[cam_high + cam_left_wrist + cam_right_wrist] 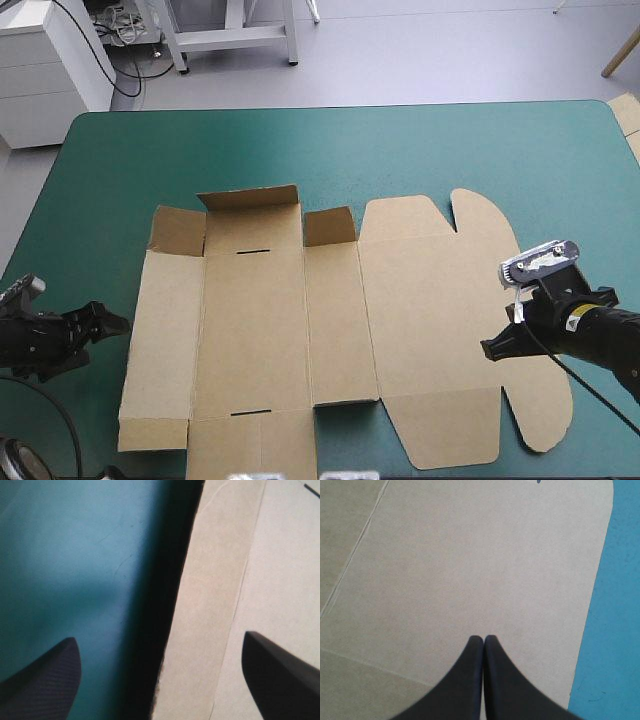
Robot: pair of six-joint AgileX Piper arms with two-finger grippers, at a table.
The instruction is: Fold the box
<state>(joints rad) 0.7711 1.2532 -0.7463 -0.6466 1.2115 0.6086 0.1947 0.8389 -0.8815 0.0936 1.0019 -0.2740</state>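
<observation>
High view: box (330,330) lies mid-surface, mostly flat, printed side not visible, plain brown. Three short flaps along its far edge, left half, stand tilted up; the rest lies flat on the teal-green surface (330,140). Two thin slots show in the second panel from the left, one far, one near. Right half is the wide lid panel with rounded ears at its far and near right corners. Box's near edge runs out of the picture.

Left pincer (110,322) sits low at the near-left, just left of the box's left edge, pointing right, over bare cover. Left wrist view: left pincer (160,637) spread wide, one black finger over the surface (75,555), the other over the box (215,580), the box's left edge between them with a dark shadow along it. Nothing gripped.

Right pincer (495,350) comes in from the right, over the box's right lid panel, pointing left. Right wrist view: right pincer (484,639) pressed together into one point, over plain board (470,555), surface (615,605) showing beside the rounded corner. Cannot tell if the tip touches the board. Holds nothing.

Board edge (626,112) shows past the surface's far right corner.
</observation>
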